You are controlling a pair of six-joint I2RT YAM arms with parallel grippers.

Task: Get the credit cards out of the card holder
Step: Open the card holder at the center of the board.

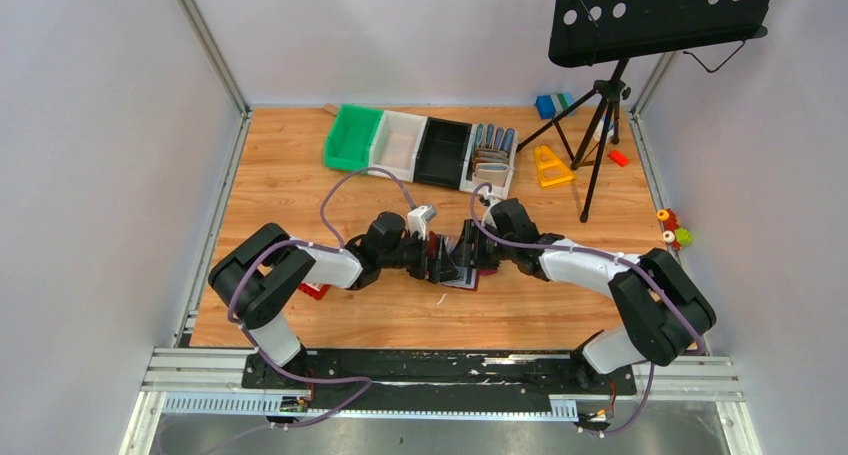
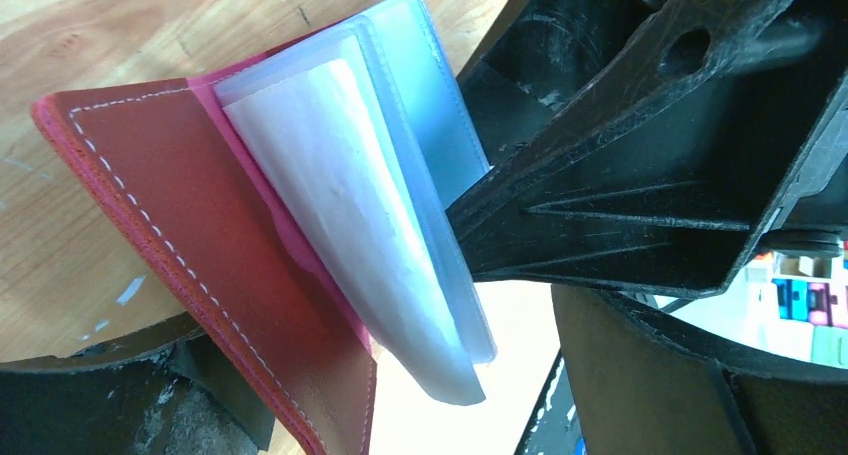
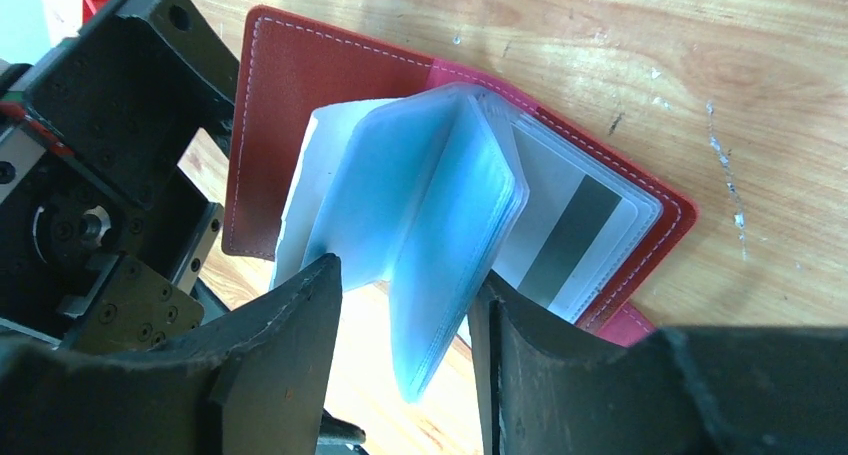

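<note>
No legible text, label, brand or number anywhere, not even on the card holder.

Both arms folded low, forearms reaching inward, wrists almost meeting in the middle. Left arm elbow out left, left gripper pointing right, jaws spread wide. Right arm elbow out right, right gripper pointing left, jaws partly apart, fingertips close to the left's
</note>
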